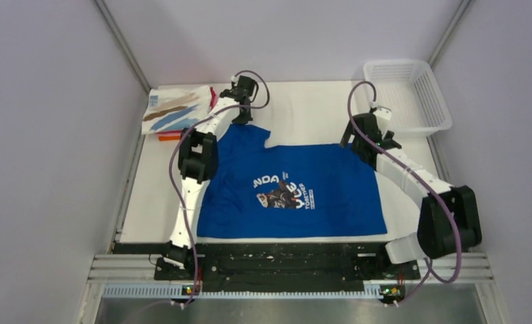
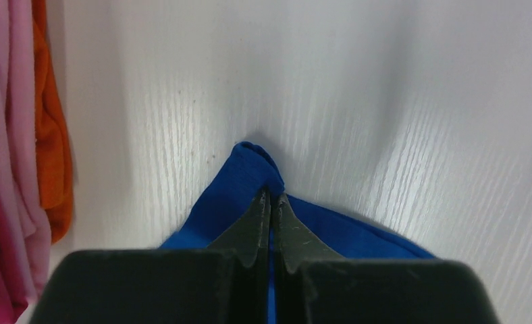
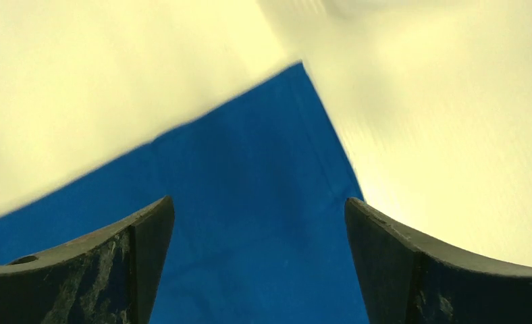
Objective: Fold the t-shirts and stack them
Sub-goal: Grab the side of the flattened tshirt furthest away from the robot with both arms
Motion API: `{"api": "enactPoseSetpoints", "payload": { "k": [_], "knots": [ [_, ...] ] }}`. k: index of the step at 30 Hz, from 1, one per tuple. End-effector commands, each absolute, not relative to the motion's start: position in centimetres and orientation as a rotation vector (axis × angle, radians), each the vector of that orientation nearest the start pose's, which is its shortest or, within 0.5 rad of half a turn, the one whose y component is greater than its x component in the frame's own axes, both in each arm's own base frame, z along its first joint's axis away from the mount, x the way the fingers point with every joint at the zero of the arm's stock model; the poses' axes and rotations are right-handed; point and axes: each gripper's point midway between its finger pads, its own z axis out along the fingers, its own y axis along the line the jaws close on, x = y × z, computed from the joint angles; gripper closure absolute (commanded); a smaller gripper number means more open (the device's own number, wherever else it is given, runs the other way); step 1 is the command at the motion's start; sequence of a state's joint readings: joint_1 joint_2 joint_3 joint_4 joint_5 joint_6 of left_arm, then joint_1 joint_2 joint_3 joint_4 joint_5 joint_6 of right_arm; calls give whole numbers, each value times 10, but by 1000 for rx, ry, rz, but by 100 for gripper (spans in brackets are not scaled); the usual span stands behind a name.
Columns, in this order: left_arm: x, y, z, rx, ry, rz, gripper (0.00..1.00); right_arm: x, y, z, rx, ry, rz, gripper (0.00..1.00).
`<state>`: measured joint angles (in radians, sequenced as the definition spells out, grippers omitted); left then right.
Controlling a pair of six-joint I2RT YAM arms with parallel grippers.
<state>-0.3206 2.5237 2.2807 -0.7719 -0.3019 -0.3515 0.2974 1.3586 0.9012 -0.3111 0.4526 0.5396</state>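
One spread blue t-shirt (image 1: 331, 182) reads "NDA" in white letters.

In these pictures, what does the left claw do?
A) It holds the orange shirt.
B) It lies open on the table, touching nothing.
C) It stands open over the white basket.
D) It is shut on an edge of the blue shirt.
D: the left wrist view shows the left claw pinched shut on a bunched edge of the blue shirt.
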Motion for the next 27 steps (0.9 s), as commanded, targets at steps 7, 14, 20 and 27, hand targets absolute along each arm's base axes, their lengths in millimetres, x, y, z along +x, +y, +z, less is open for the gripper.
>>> {"api": "enactPoseSetpoints", "payload": {
  "k": [7,14,20,27],
  "knots": [
    [542,-161,126,-151,2393,-2,100,448,37,89,382,2332,-424,11],
    [526,-163,141,-154,2386,-31,100,457,33,48,377,2428,-563,12],
    [517,-163,149,-156,2377,-45,100,439,28,29,390,2476,-603,17],
    [509,-162,156,-154,2368,-39,100,417,16,33,463,2455,-618,29]
  ]
}}
